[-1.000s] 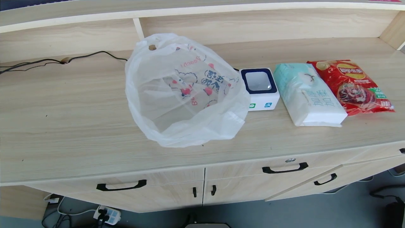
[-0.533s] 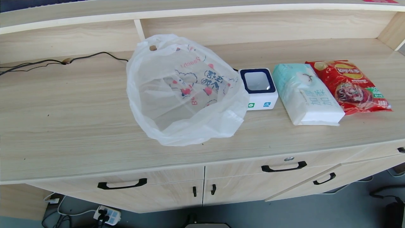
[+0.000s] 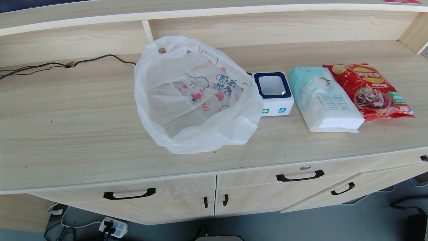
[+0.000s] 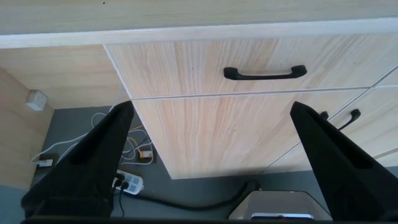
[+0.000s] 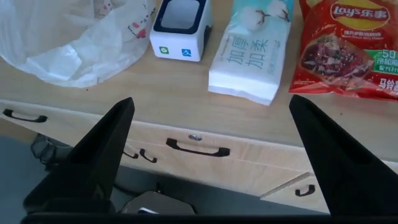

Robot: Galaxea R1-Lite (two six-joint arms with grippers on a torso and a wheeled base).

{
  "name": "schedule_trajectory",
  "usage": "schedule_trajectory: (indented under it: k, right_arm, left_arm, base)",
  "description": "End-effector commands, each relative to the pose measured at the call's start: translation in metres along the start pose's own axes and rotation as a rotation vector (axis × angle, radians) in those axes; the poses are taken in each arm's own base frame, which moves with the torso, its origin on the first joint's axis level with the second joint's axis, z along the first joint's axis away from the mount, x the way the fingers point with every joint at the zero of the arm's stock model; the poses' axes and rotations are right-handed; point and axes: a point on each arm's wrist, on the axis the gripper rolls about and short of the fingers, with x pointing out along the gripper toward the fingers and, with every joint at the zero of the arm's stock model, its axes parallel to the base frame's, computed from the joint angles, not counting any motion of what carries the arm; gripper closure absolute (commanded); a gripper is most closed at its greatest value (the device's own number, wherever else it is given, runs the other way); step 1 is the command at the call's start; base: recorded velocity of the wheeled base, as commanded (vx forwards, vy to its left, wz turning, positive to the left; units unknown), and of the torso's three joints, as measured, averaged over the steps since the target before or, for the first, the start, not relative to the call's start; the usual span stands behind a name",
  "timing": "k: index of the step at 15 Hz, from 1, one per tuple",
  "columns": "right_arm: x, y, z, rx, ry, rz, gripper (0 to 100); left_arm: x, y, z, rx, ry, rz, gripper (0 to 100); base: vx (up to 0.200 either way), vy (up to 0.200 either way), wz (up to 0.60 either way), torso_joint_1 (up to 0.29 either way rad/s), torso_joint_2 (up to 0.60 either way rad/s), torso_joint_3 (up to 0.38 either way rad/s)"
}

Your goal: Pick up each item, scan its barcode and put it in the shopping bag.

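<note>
A white translucent shopping bag [image 3: 200,137] stands open in the middle of the wooden counter [image 3: 67,110]. Right of it sits the small white scanner [image 3: 273,93] with a dark-framed window. Beside that lie a pale green and white tissue pack [image 3: 322,98] and, farthest right, a red chips bag [image 3: 369,88]. My right gripper [image 5: 211,165] is open, held in front of the counter edge and above it, looking down on the scanner [image 5: 180,28], tissue pack [image 5: 252,53] and chips bag [image 5: 345,50]. My left gripper [image 4: 211,168] is open, low down, facing the cabinet front.
A black cable [image 3: 93,59] runs along the counter's back left. A shelf wall rises behind the counter. Drawers with black handles [image 3: 300,176] sit below the edge, one [image 4: 265,73] near my left gripper. A power strip [image 3: 115,227] lies on the floor.
The head view has shifted slightly, so the camera moved. The bag, scanner and both packs lie where they were.
</note>
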Motion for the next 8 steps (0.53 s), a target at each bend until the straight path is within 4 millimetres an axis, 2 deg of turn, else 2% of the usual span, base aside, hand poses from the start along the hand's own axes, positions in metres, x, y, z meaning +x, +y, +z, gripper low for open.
schedule_trajectory:
  k: [1,2,4,5,6,8]
  right_arm:
    - [0.089,-0.022,0.022,0.023,0.131,0.029,0]
    - [0.113,-0.031,0.020,-0.008,0.174,0.014,0]
    - [0.146,-0.040,0.019,-0.018,0.221,0.022,0]
    - [0.154,-0.043,0.019,-0.012,0.236,0.021,0]
    - [0.172,-0.049,0.018,-0.028,0.276,0.026,0]
    - [0.188,-0.055,0.025,-0.050,0.294,0.029,0]
  left_arm:
    - [0.000,0.000,0.000,0.007,-0.001,0.000,0]
    - [0.000,0.000,0.000,0.004,-0.001,0.000,0]
    - [0.000,0.000,0.000,-0.002,-0.001,-0.001,0]
    - [0.000,0.000,0.000,-0.002,-0.001,-0.001,0]
    - [0.000,0.000,0.000,-0.002,0.001,-0.001,0]
    - [0.000,0.000,0.000,-0.002,0.001,0.000,0]
  base:
    - [0.000,0.000,0.00,0.000,0.00,0.000]
    - [0.000,0.000,0.00,0.000,0.00,0.000]
    - [0.000,0.000,0.00,0.000,0.00,0.000]
    - [0.000,0.000,0.00,0.000,0.00,0.000]
    - [0.000,0.000,0.00,0.000,0.00,0.000]
    - [0.000,0.000,0.00,0.000,0.00,0.000]
